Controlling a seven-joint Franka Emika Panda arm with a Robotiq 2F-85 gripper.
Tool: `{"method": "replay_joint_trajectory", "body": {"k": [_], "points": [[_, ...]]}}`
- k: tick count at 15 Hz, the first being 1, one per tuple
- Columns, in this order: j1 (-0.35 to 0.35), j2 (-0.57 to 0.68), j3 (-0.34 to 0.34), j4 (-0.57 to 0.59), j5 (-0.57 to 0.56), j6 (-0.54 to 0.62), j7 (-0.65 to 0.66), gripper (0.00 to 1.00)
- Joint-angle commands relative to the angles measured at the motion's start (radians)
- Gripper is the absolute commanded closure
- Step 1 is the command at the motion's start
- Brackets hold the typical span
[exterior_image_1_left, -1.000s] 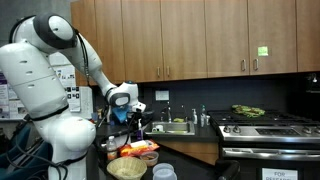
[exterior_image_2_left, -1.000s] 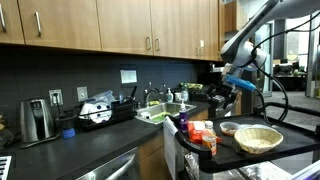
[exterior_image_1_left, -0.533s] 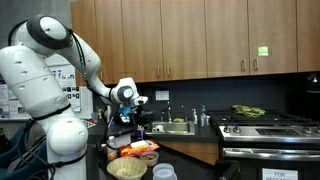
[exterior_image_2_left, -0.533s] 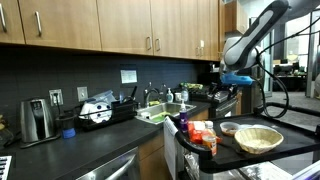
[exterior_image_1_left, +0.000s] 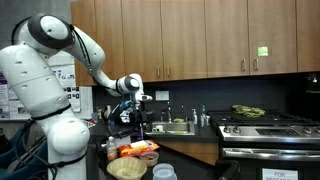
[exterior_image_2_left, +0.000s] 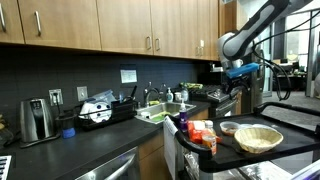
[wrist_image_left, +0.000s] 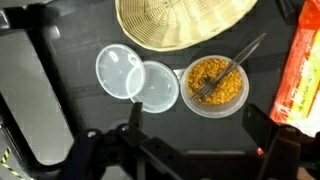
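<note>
My gripper (wrist_image_left: 198, 132) hangs open and empty, high above a dark table, its two dark fingers (wrist_image_left: 262, 125) spread wide at the bottom of the wrist view. Straight below it stands a clear bowl of yellow food (wrist_image_left: 215, 85) with a fork (wrist_image_left: 232, 68) resting in it. Two clear round lids (wrist_image_left: 120, 72) lie overlapping just to the left of the bowl. A woven basket (wrist_image_left: 185, 20) sits beyond them. In both exterior views the gripper (exterior_image_1_left: 133, 110) (exterior_image_2_left: 238, 78) hovers well above the basket (exterior_image_1_left: 127, 167) (exterior_image_2_left: 258, 138).
A red-orange snack package (wrist_image_left: 302, 70) (exterior_image_2_left: 203, 135) lies at the right of the bowl. A kitchen counter with a sink (exterior_image_2_left: 160, 112), a kettle (exterior_image_2_left: 36, 120) and a stove (exterior_image_1_left: 268, 128) runs behind. Wooden cabinets (exterior_image_1_left: 200, 35) hang above.
The arm has lifted the gripper upward, away from the table. The jaws stayed open and nothing on the table moved.
</note>
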Motion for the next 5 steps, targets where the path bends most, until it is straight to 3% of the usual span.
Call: {"method": "replay_joint_trajectory", "body": {"k": [1,3,4,5], "points": [[0.072,0.054,-0.136,0.046,0.045,-0.111,-0.168,0.00],[0.097,0.065,-0.208,0.036,0.097,-0.106,-0.298,0.00],[0.092,0.041,-0.175,0.019,0.050,-0.082,-0.198,0.00],[0.094,0.048,-0.193,0.019,0.055,-0.080,-0.218,0.00]]}}
